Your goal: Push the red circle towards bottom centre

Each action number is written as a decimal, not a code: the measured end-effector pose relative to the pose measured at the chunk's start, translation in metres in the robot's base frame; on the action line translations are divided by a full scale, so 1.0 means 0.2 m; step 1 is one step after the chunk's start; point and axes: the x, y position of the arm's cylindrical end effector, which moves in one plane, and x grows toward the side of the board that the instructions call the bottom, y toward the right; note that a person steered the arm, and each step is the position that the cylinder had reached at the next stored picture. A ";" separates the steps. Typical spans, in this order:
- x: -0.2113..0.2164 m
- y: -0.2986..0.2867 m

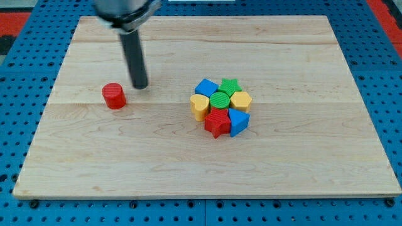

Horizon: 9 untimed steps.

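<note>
red circle [114, 96] | bare board below | block cluster [221, 107] well right

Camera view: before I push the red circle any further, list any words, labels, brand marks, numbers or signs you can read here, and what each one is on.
None: no readable text anywhere in this view.
The wooden board shows only grain.
The red circle and the clustered blocks, such as the red star, carry ridges, not lettering.
The rod down to my tip is plain dark.
The blue perforated surface around the board shows only holes.

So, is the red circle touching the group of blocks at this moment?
No, the red circle stands alone toward the view's left, with bare board between it and the cluster, and my tip sits just to its upper right.
</note>
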 end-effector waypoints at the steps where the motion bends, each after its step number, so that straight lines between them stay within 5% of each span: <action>1: -0.03 -0.26; 3: -0.19 -0.75; 7: 0.06 -0.17; 9: 0.07 -0.45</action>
